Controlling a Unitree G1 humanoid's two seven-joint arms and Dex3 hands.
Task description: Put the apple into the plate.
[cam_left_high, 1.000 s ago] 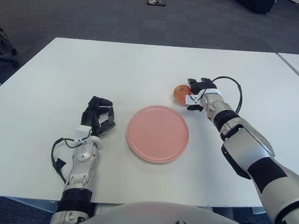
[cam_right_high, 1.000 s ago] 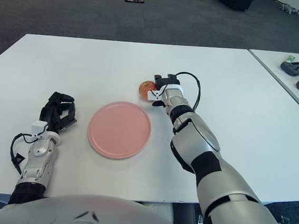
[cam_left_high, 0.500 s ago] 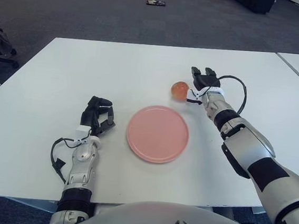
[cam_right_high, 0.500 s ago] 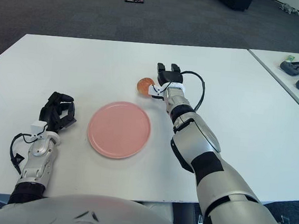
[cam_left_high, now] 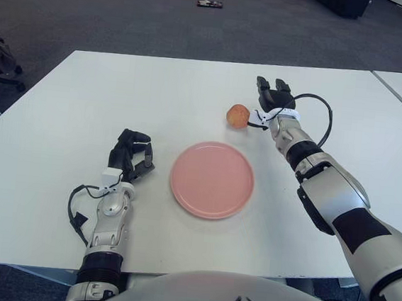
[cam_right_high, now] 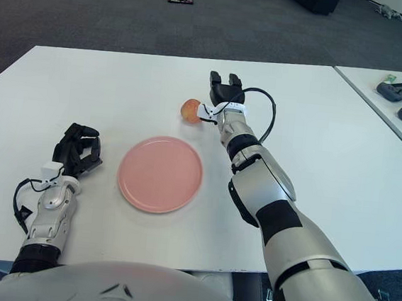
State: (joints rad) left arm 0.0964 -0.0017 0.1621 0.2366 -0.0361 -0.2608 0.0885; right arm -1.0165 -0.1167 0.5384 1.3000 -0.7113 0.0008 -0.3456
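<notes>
The apple sits on the white table just above and right of centre, outside the pink plate, which lies in the middle of the frame with bare tabletop between them. The right hand is immediately right of the apple, fingers spread and pointing toward the far edge, holding nothing; a black cable loops off its wrist. The left hand shows at lower left, beside the plate's left edge, fingers curled with nothing in them. A second table carrying dark devices fills the upper right corner, and a small dark object lies on the carpet at the top.
</notes>
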